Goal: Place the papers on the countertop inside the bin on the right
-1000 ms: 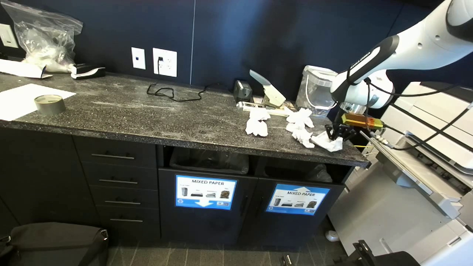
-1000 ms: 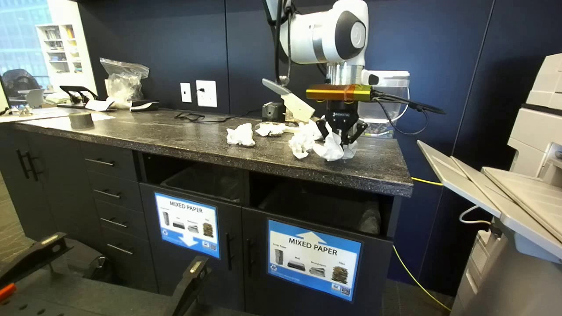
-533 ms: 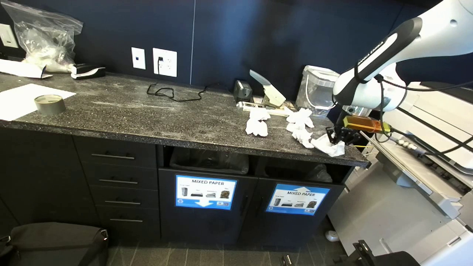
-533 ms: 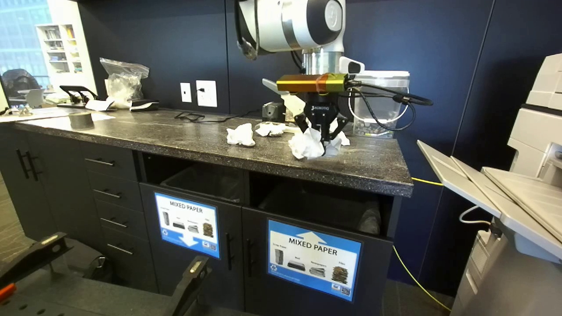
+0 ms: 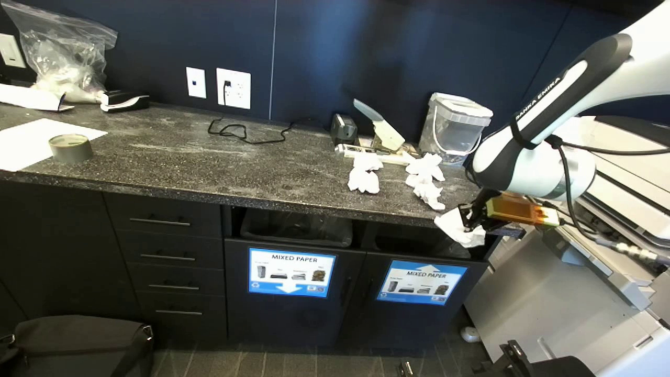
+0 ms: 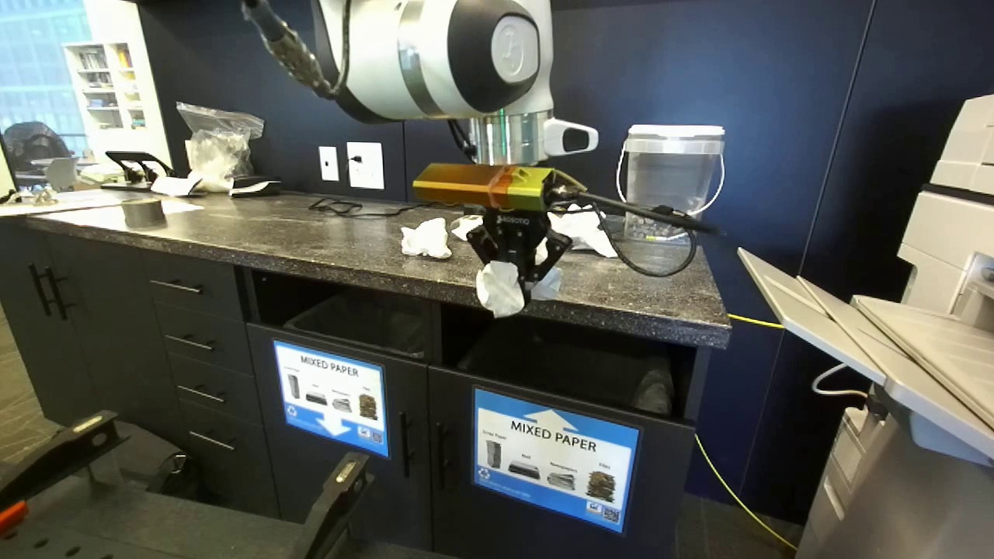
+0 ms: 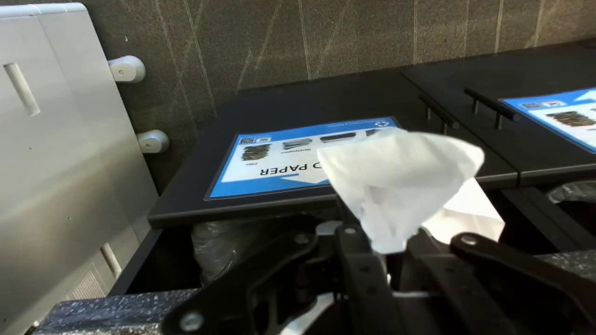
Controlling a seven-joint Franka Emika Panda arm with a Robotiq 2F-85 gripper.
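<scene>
Beyond the front edge of the tabletop | hand pinching a crumpled paper | right-hand bin lies below, its opening lengthwise along that edge | next move probably down, then inward beneath the tabletop

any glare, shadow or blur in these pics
In both exterior views, bluish sheen on the wall, deep shadow inside the right bin; in an exterior view, crumpled papers nearly burnt out; in the wrist view, the held paper looks soft.
</scene>
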